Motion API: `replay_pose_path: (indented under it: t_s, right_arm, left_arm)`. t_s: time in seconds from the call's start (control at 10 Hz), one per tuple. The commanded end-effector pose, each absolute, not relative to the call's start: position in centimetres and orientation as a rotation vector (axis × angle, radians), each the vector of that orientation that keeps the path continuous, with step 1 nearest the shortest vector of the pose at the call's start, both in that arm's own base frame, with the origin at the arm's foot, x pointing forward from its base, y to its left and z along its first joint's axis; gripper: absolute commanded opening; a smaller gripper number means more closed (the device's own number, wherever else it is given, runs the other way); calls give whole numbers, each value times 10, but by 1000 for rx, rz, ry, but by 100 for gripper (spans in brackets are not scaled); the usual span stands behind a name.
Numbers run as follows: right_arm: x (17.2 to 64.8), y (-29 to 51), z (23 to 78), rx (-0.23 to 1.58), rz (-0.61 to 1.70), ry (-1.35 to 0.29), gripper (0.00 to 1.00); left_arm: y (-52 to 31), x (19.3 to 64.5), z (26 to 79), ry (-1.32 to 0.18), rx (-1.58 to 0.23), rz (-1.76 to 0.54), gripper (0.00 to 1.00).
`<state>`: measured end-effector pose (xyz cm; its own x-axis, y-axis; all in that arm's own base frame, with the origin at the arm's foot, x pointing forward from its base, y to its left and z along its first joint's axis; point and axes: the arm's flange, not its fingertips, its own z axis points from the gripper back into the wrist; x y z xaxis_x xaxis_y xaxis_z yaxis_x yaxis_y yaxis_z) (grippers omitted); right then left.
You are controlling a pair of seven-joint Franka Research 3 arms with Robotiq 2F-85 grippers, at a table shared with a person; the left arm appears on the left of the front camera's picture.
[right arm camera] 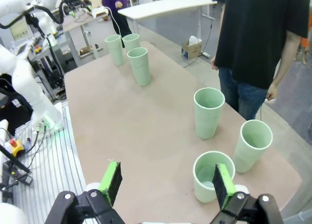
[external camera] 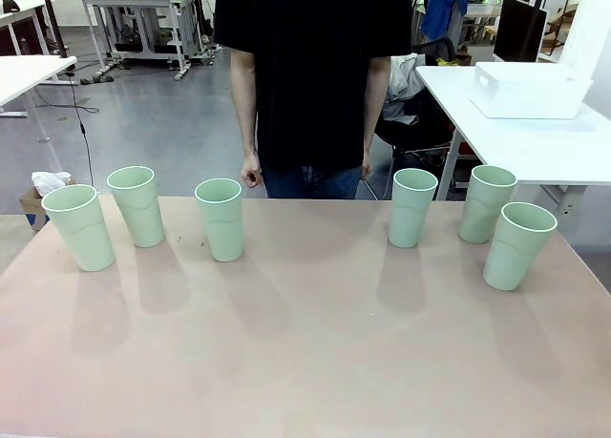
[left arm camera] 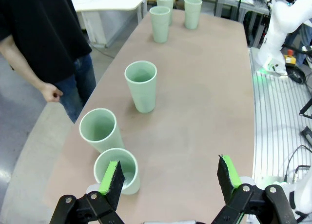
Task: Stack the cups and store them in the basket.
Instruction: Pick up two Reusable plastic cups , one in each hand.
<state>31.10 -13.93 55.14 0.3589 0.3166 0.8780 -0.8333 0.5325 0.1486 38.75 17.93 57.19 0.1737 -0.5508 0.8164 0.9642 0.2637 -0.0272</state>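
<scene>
Front view: six cups [external camera: 221, 219] upright; person [external camera: 310, 75] beyond (basket [external camera: 530, 90] on far table [external camera: 535, 150]).

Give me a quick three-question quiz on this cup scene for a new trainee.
1. How many cups stand upright on the table?
2. True or false: the left gripper and the right gripper both have their jaws open with nothing between them.
3. Where is the basket? A: among the cups. B: on the white side table at the robot's far right. C: in a person's hands.

Key: 1 six; 2 true; 3 B.
</scene>
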Motion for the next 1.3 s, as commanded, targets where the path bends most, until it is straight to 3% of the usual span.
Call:
replay_pose_path:
  t_s: [0.0, 0.3, 0.7, 1.0, 1.2]
  right_arm:
    - [378, -149, 557, 756, 841, -923, 100]
    - [442, -163, 526, 800, 911, -983, 100]
    - [495, -208, 462, 948, 1083, -991, 100]
    - [513, -241, 399, 1055, 1082, -936, 100]
    - [512, -242, 369, 1026, 1051, -986, 100]
  left_arm:
    - [195, 439, 578, -751, -689, -1200, 100]
    - [210, 490, 549, -747, -740, -1288, 100]
    - [251, 533, 505, -869, -903, -1389, 100]
    - [274, 551, 463, -873, -1012, -1405, 100]
    - [282, 554, 448, -886, -1045, -1378, 100]
